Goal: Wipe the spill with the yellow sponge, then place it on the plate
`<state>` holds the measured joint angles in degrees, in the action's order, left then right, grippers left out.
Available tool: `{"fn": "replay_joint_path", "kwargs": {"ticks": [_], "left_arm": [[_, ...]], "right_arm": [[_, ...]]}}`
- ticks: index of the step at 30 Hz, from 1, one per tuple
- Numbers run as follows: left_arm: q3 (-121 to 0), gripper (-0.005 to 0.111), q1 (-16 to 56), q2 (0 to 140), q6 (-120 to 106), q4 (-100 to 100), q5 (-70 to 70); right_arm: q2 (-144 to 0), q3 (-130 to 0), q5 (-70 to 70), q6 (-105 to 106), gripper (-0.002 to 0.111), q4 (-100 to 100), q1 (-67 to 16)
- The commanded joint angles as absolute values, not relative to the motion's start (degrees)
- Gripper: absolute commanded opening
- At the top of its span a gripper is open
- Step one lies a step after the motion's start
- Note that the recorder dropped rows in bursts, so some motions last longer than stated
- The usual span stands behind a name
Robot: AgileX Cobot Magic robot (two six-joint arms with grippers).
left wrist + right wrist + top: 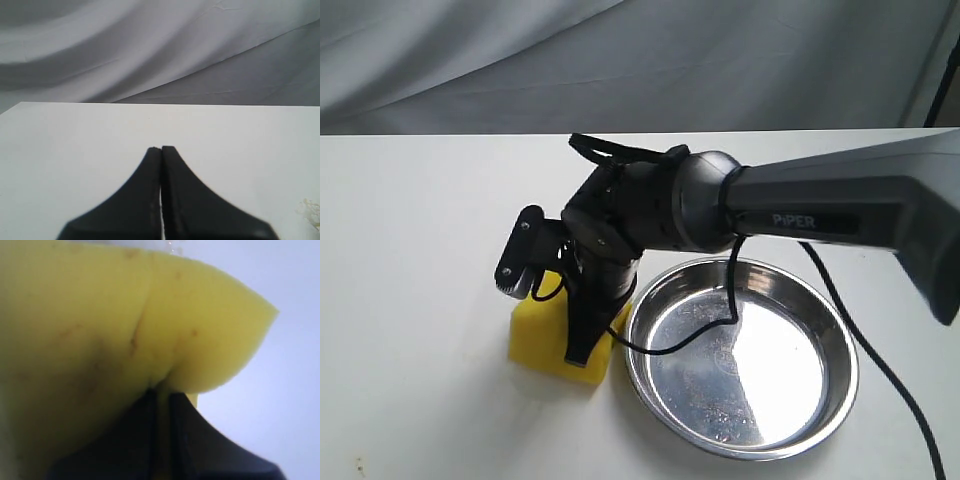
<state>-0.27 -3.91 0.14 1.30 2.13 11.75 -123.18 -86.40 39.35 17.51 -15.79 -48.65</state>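
Note:
The yellow sponge [540, 336] rests on the white table, just left of the plate [846, 372]. My right gripper [582, 348] reaches across from the right, points down and is shut on the sponge, pinching a fold of foam. Up close, the yellow sponge [100, 315] bulges over the right gripper [161, 392], with yellow foam squeezed between the dark fingers. The shiny silver plate holds nothing but reflections. I see a pale brownish stain on the table. My left gripper [161, 148] is shut and holds nothing, hovering over bare white table.
A black cable [720, 325] from the right arm droops over the plate's near-left rim. Grey cloth [620, 60] hangs behind the table's far edge. A small pale brownish stain [311, 209] lies at the edge of the left wrist view.

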Motion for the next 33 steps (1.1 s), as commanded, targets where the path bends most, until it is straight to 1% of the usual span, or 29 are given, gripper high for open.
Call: {"fn": "replay_joint_path", "kwargs": {"ticks": [1,4,13,17,21,24,28,33], "left_arm": [[0.0,0.0,-4.0,0.0,1.4,2.1,11.6],[0.0,0.0,-4.0,0.0,1.4,2.1,11.6],[0.0,0.0,-4.0,0.0,1.4,2.1,11.6],[0.0,0.0,-4.0,0.0,1.4,2.1,11.6],[0.0,0.0,-4.0,0.0,1.4,2.1,11.6],[0.0,0.0,-4.0,0.0,1.4,2.1,11.6],[0.0,0.0,-4.0,0.0,1.4,2.1,11.6],[0.0,0.0,-4.0,0.0,1.4,2.1,11.6]], "right_arm": [[-123.7,-85.9,43.4,26.1,0.0,-14.7,-51.4],[-123.7,-85.9,49.3,35.1,0.0,-12.9,-54.3],[-123.4,-85.9,56.7,35.2,0.0,-7.4,-62.1],[-123.4,-85.9,57.3,35.2,0.0,-2.3,-65.9],[-123.4,-86.1,51.2,34.6,0.0,-1.9,-68.3],[-123.4,-86.1,42.5,33.4,0.0,-1.9,-68.6],[-123.7,-86.1,33.4,30.1,0.0,-2.3,-66.5],[-124.4,-86.1,30.0,29.5,0.0,-2.3,-61.5]]}}
